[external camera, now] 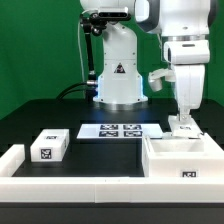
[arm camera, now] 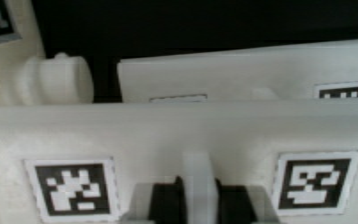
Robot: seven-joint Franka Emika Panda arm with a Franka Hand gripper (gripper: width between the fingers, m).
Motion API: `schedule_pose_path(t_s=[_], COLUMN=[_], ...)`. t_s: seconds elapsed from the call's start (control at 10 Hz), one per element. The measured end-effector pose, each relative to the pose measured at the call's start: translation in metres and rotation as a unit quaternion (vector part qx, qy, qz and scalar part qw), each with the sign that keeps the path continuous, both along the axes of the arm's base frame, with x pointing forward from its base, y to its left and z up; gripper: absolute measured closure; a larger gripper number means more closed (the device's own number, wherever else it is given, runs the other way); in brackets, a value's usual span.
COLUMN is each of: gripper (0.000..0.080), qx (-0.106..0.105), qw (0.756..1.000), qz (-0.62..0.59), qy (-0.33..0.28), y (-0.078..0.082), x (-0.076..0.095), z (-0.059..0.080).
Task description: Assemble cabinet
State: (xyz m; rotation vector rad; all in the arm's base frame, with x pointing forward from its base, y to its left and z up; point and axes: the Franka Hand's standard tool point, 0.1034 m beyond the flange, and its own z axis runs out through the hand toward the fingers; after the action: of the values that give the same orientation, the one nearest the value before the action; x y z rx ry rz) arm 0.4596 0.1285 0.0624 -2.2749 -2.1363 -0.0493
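The big white cabinet box point(external camera: 172, 165) stands at the exterior view's right, with a tag on its front wall. My gripper point(external camera: 183, 124) reaches straight down over its back edge. In the wrist view the gripper point(arm camera: 195, 202) has its two dark fingers point(arm camera: 155, 205) pressed on either side of a thin white handle of a separate panel point(arm camera: 194, 125), between two square tags; the jaws look shut on it. A small white drawer block point(external camera: 47, 146) with a tag lies apart at the exterior view's left.
The marker board point(external camera: 120, 130) lies flat mid-table before the robot base. Long white rail pieces run along the front point(external camera: 95, 188) and the left edge point(external camera: 10, 160). A round white knob-like part point(arm camera: 59, 78) shows beyond the panel in the wrist view.
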Motion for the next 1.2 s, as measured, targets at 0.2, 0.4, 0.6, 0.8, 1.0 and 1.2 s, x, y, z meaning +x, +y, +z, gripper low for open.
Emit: schedule_pose_path(t_s=[0.2,0.4,0.6,0.8,1.0,1.2], gripper=[0.0737,0.0737,0.0737,0.0737,0.0737,0.0737], qx=[0.001,0.003,0.003,0.003,0.003,0.006], qw=[1.0,1.0,1.0,1.0,1.0,1.0], qz=[0.0,0.001,0.0,0.001,0.001,0.009], qy=[-0.003,-0.005,-0.003,-0.002,-0.002,-0.006], y=[0.001,0.0,-0.001,-0.001,-0.001,-0.001], x=[0.005,0.017,0.031,0.029,0.029,0.043], z=[0.001,0.0,-0.001,-0.002,-0.002,-0.001])
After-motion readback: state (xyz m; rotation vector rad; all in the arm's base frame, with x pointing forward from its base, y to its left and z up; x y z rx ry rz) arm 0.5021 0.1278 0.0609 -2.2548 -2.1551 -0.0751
